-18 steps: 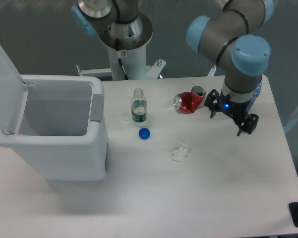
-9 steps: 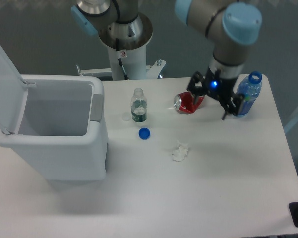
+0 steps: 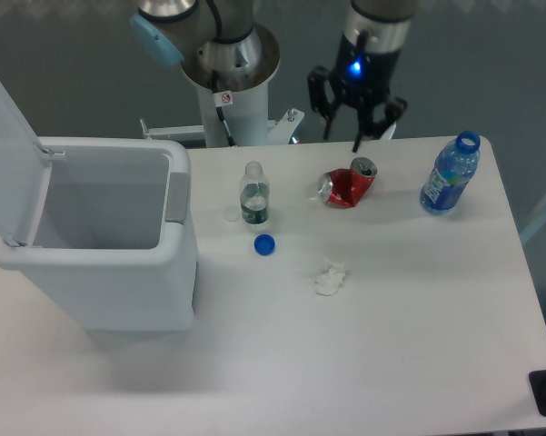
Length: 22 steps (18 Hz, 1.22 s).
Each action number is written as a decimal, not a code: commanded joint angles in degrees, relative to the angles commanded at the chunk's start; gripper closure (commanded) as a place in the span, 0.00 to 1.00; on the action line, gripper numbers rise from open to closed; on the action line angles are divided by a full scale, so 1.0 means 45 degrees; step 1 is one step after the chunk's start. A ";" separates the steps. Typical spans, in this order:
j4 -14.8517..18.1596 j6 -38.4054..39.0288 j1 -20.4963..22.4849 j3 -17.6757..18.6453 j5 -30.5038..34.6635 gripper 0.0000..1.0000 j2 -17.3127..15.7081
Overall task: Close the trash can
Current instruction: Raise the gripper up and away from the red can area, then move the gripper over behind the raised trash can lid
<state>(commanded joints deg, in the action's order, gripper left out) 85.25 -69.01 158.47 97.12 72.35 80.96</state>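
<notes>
Hand (image 3: pixel 343 123) hangs above the far edge of the desk (image 3: pixel 391 345), fingers pointing down and spread apart, with nothing between them; it is released and empty. A blue light shows on the wrist above it.

Just below and in front of the hand lies a crushed red can (image 3: pixel 346 186) on its side. To the right of that, near the right edge of the desk, stands a capped blue bottle (image 3: pixel 448 175). Left of the can stands a small clear bottle (image 3: pixel 253 194), uncapped, with a blue cap (image 3: pixel 264 243) lying on the desk just in front of it. A crumpled white tissue (image 3: pixel 330 278) lies nearer the camera, apart from the rest.

The trash can (image 3: pixel 109 245) sits at the left end of the desk, well apart from the hand. Its lid (image 3: pixel 7 154) stands raised and leaning back on the hinge at the left side; the inside is open to view. The grey latch (image 3: pixel 176 194) is on the right wall.

Assessment: the closing has not begun; the step in hand is the approach. The next move calls for carrying the hand leftward across the desk, over the small bottle, to get behind or above the raised lid, then pressing it over and down until it meets the latch side.
</notes>
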 joint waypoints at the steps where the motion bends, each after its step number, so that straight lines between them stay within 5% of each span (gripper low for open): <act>1: 0.0020 0.0390 -0.0058 0.0000 -0.0293 0.61 -0.0293; 6: 0.1112 0.1467 -0.0643 0.0019 -0.1777 0.72 -0.2109; 9: 0.1095 0.3179 -0.1306 0.0039 -0.2833 0.78 -0.2872; 16: 0.0119 0.4437 -0.2850 -0.0118 -0.4222 0.79 -0.3147; 22: -0.2027 0.4339 -0.4334 -0.0156 -0.4846 0.78 -0.2933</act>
<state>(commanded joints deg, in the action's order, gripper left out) 76.13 -49.48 138.96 96.42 50.54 67.76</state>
